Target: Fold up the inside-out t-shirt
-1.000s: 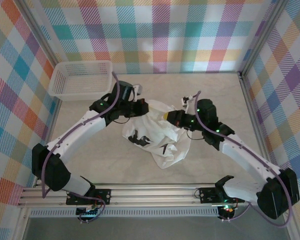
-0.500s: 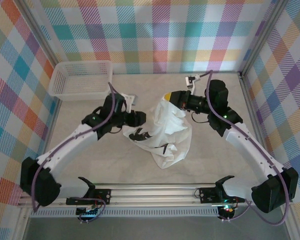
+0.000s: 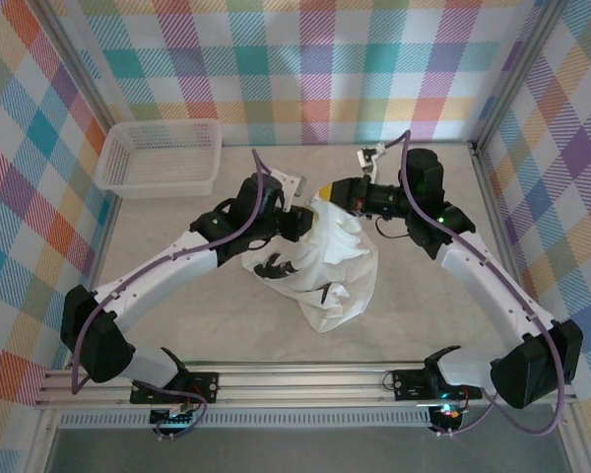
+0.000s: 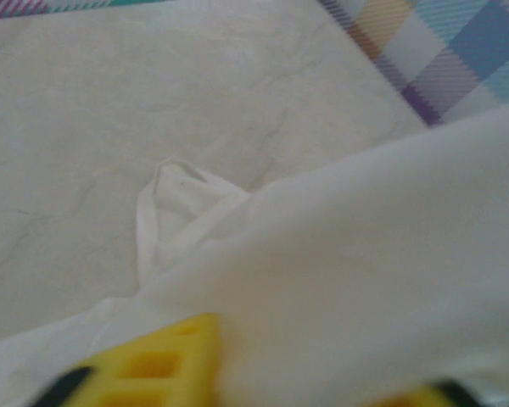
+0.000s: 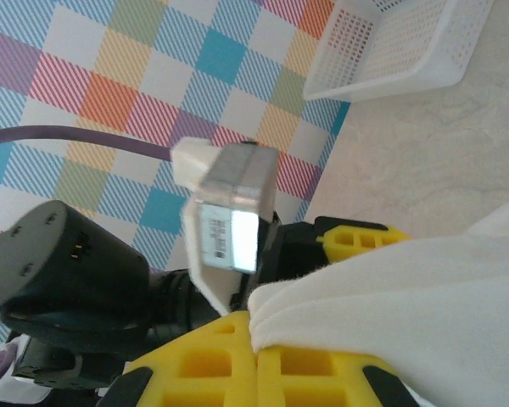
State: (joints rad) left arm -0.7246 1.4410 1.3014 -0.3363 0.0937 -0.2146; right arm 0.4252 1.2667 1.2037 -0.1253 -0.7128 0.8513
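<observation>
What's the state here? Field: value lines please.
shirt: white t-shirt, crumpled mid-table, not folded, black print showing
right gripper: shut on the t-shirt's top edge
left gripper: at the t-shirt's upper left edge, fabric draped across its fingers, grip unclear
basket: white mesh, far left corner, apart from the t-shirt
table: pale marbled top

t-shirt [image 3: 345,266]: white, black print | basket [image 3: 158,185]: white mesh | walls [image 3: 315,69]: multicolour plaid | table [image 3: 227,315]: pale marbled
</observation>
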